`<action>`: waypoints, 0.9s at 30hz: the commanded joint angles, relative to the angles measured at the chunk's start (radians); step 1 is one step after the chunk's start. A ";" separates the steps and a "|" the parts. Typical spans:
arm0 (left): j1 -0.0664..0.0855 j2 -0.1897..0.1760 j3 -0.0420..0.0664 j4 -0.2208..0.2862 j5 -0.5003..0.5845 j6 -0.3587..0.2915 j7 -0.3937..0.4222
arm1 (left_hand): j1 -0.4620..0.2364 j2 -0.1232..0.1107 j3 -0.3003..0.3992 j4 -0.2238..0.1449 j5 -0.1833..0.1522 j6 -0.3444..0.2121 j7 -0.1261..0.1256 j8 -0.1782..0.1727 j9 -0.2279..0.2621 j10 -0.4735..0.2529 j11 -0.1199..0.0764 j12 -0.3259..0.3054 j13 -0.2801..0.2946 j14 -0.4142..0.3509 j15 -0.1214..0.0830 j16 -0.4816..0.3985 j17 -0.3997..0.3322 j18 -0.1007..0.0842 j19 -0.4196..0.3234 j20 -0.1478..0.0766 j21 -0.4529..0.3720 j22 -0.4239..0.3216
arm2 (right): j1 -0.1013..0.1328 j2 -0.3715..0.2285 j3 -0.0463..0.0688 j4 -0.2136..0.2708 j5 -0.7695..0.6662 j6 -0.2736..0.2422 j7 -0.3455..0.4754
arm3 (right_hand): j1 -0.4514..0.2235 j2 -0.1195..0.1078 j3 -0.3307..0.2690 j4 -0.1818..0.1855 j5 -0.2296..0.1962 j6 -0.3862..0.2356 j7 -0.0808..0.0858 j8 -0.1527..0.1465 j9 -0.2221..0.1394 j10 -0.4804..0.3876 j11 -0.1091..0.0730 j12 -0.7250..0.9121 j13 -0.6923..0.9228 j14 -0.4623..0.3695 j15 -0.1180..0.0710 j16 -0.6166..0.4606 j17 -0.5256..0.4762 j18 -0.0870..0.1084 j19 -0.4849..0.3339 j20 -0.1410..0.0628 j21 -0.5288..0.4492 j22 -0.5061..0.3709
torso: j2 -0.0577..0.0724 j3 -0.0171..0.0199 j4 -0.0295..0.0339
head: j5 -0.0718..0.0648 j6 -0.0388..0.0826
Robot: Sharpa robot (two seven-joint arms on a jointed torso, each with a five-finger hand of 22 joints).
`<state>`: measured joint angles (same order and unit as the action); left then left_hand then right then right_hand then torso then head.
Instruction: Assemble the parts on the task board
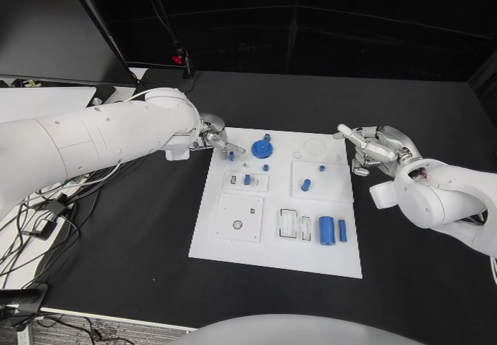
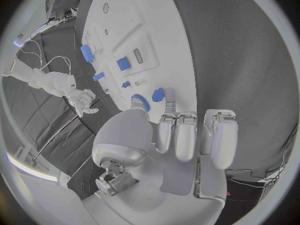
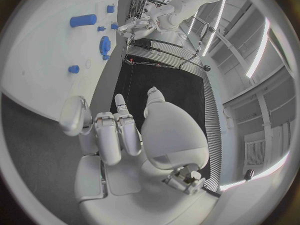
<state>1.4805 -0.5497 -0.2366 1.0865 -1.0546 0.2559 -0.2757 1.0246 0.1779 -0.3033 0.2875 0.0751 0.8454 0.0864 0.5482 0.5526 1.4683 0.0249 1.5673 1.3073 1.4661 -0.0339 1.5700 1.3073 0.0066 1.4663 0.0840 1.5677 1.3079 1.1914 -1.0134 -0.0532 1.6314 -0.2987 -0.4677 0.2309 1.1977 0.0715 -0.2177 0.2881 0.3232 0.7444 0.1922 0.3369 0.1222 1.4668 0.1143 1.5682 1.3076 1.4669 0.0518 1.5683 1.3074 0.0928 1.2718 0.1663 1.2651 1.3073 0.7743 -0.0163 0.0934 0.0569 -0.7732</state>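
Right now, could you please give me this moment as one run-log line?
left hand: open, at task board far-left corner | right hand: open, off the board's right edge | blue gear: on board, unheld

Left hand (image 1: pixel 212 136): palm mostly hidden behind its own arm in head view, so what the fingertips touch at the task board (image 1: pixel 238 248) edge can't be told. Small blue part (image 1: pixel 230 155) just beside it, shape too small to tell. Right hand (image 1: pixel 375 149) open and empty. Board cut off in right wrist view.
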 commanded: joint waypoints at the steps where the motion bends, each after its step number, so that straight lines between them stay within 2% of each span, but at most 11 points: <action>1: 0.001 0.002 0.001 -0.004 -0.004 0.017 -0.023 | 0.016 0.001 0.005 0.001 0.010 0.008 -0.002 -0.007 -0.002 0.103 0.000 0.003 0.263 0.105 0.002 0.001 0.263 -0.007 0.104 0.004 0.003 0.263 | 0.001 -0.001 0.000 0.002 0.002 0.007 0.004 | 0.003 0.005 -0.004 0.000 0.004 -0.008 0.004 0.006 0.001 0.104 0.007 0.003 0.263 0.104 0.008 0.002 0.263 0.007 -0.004 0.003 -0.005 0.055 | 0.000 -0.0006 -0.0003 | -0.001 -0.003; 7: 0.001 0.007 0.001 -0.011 -0.004 0.016 -0.018 | 0.034 0.012 0.010 0.001 0.024 0.011 -0.002 -0.010 -0.003 0.103 -0.001 0.003 0.263 0.105 0.001 0.001 0.263 -0.007 0.104 0.004 0.003 0.263 | 0.001 0.000 0.000 0.001 0.002 0.007 0.004 | 0.003 0.005 -0.004 0.000 0.006 -0.008 0.004 0.007 0.001 0.104 0.007 0.003 0.263 0.104 0.008 0.002 0.263 0.007 -0.004 0.003 -0.005 0.055 | -0.001 -0.0003 0.0009 | -0.003 -0.005; 9: 0.001 0.010 0.001 -0.013 -0.004 0.016 -0.015 | 0.060 0.022 0.017 0.000 0.045 0.014 -0.004 -0.013 -0.004 0.103 -0.002 0.003 0.263 0.105 0.000 0.001 0.263 -0.007 0.104 0.004 0.003 0.263 | 0.001 0.001 0.000 0.001 0.002 0.007 0.004 | 0.003 0.005 -0.004 0.000 0.006 -0.008 0.004 0.007 0.001 0.104 0.007 0.003 0.263 0.104 0.008 0.002 0.263 0.007 -0.004 0.003 -0.005 0.055 | 0.000 -0.0002 0.0010 | -0.003 -0.005; 15: 0.000 0.021 0.001 -0.025 -0.004 0.023 -0.004 | 0.102 0.027 0.019 0.001 0.097 0.023 -0.007 -0.019 -0.006 0.103 -0.005 0.003 0.263 0.105 -0.002 0.001 0.263 -0.007 0.104 0.003 0.003 0.263 | 0.001 0.001 0.000 0.000 0.002 0.007 0.003 | 0.003 0.005 -0.004 0.000 0.006 -0.008 0.004 0.007 0.001 0.104 0.007 0.003 0.263 0.104 0.008 0.002 0.263 0.007 -0.004 0.003 -0.005 0.055 | -0.001 -0.0004 -0.0004 | -0.002 -0.005; 21: 0.000 0.027 0.001 -0.032 -0.004 0.036 0.003 | 0.107 0.023 0.017 0.001 0.103 0.022 -0.007 -0.022 -0.007 0.103 -0.005 0.003 0.263 0.105 -0.002 0.001 0.263 -0.007 0.104 0.002 0.003 0.263 | 0.001 0.001 0.000 0.000 0.002 0.006 0.003 | 0.003 0.005 -0.004 0.000 0.006 -0.008 0.004 0.007 0.001 0.104 0.007 0.003 0.263 0.104 0.008 0.002 0.263 0.007 -0.004 0.003 -0.005 0.055 | 0.000 0.0002 -0.0004 | -0.006 -0.008; 27: -0.001 0.031 0.001 -0.027 -0.004 0.042 0.003 | 0.112 0.022 0.016 0.001 0.106 0.021 -0.007 -0.023 -0.008 0.103 -0.004 0.003 0.263 0.105 -0.002 0.001 0.263 -0.007 0.104 0.002 0.003 0.263 | 0.001 0.001 0.000 -0.001 0.002 0.007 0.002 | 0.005 0.006 -0.004 0.001 0.009 -0.009 0.004 0.009 0.002 0.104 0.008 0.003 0.263 0.104 0.008 0.002 0.263 0.007 -0.004 0.003 -0.006 0.055 | 0.001 -0.0001 0.0026 | -0.020 -0.013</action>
<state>1.4805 -0.5208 -0.2357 1.0569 -1.0549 0.2764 -0.2811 1.1268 0.2021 -0.2888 0.2895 0.1744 0.8600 0.0792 0.5311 0.5461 1.4682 0.0249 1.5673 1.3074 1.4661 -0.0339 1.5699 1.3073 0.0064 1.4663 0.0840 1.5676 1.3076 1.1914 -1.0127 -0.0532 1.6296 -0.2983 -0.4676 0.2293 1.1976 0.0715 -0.2177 0.2882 0.3290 0.7408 0.1956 0.3417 0.1221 1.4668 0.1143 1.5683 1.3076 1.4669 0.0518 1.5683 1.3073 0.0928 1.2718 0.1663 1.2651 1.3073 0.7740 -0.0163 0.0933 0.0409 -0.7846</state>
